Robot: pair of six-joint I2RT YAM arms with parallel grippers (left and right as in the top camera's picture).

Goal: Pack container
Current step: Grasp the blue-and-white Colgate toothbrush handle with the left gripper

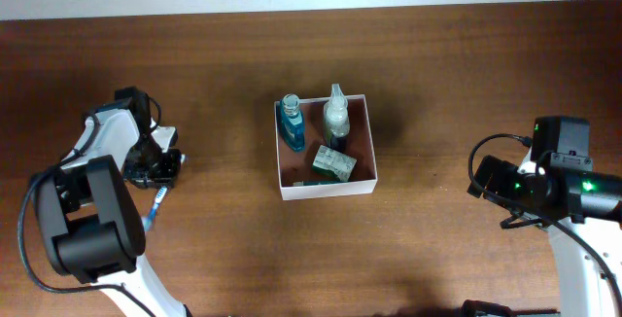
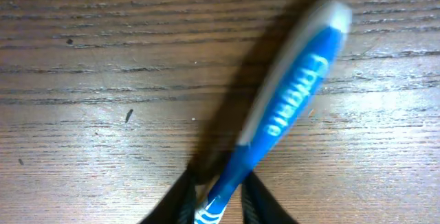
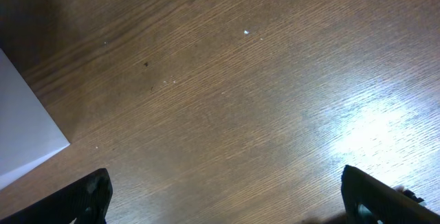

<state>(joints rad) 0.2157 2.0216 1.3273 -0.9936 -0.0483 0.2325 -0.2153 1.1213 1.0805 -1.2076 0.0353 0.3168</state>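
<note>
1. The table (image 1: 437,74) is bare brown wood. The container sits at its middle, probably so both arms can reach it.
2. The left claw (image 2: 218,209) is well to the container's left, with its dark fingers (image 2: 180,205) closing around the middle of a toothbrush. Gripping the middle leaves both ends sticking out.
3. The right claw (image 3: 223,200) hangs over bare wood on the container's right. Its jaws are wide apart and hold nothing. It looks parked clear of the box.
4. The container (image 1: 326,190) is open-topped with white walls. It is partly packed, and bare floor shows at its left front.
5. A blue bottle (image 1: 291,123) and a clear bottle (image 1: 336,113) stand at the back wall, which saves floor space.
6. A green carton (image 1: 333,163) lies flat in front of them.
7. The toothbrush (image 2: 289,107) is blue and white. Its shadow falls apart from the handle, so it seems to be raised off the wood.
</note>
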